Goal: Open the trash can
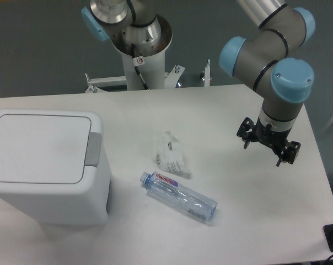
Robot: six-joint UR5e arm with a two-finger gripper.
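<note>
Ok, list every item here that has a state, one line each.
trash can: upright, lid shut flat.
push tab: grey, untouched.
water bottle: lying on its side, looks empty.
packet: lying flat beside the bottle.
gripper: above the table, far from the can, holding nothing, fingers apart.

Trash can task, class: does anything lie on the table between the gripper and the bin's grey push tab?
Yes. A crumpled white packet and a clear plastic bottle lie mid-table between the gripper and the white boxy trash can. An approach above the table looks unobstructed.
</note>
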